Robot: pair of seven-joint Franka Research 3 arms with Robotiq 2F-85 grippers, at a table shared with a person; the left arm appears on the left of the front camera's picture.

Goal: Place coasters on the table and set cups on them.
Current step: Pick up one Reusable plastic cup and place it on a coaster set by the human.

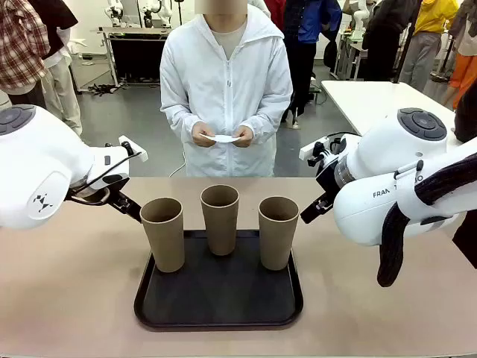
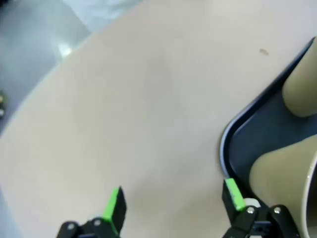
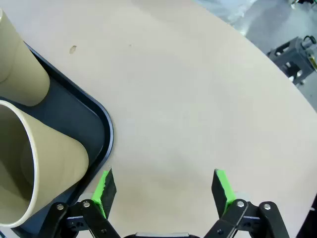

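So both are spread wide and empty: the left gripper (image 2: 174, 198) has the nearest of the cups (image 2: 280, 178) at its 3 o'clock, the right gripper (image 3: 163, 184) has one at 9 o'clock. All three stand upright on the tray (image 1: 218, 313). The coasters (image 1: 220, 138) sit in the person's hands (image 1: 203, 135), at the tray's 12 o'clock, none on the table (image 1: 67, 298) yet.

cups: 3 (image 1: 162, 231) (image 1: 220, 216) (image 1: 278, 230), in a row at centre frame, front view
tray: 1 (image 1: 216, 302), black, lower centre
coasters: white paper piece (image 1: 222, 138), upper centre; can't tell if it is one or a stack
tabletop: 1 (image 1: 67, 298)
arms: 2, left arm (image 1: 37, 168) at left edge, right arm (image 1: 395, 179) at right edge
grippers: 2, left gripper (image 2: 174, 196), right gripper (image 3: 163, 181); 2 green-padded fingers each
person: 1 (image 1: 223, 82) at the tabletop, top centre
hands: 2 (image 1: 203, 136) (image 1: 243, 136)
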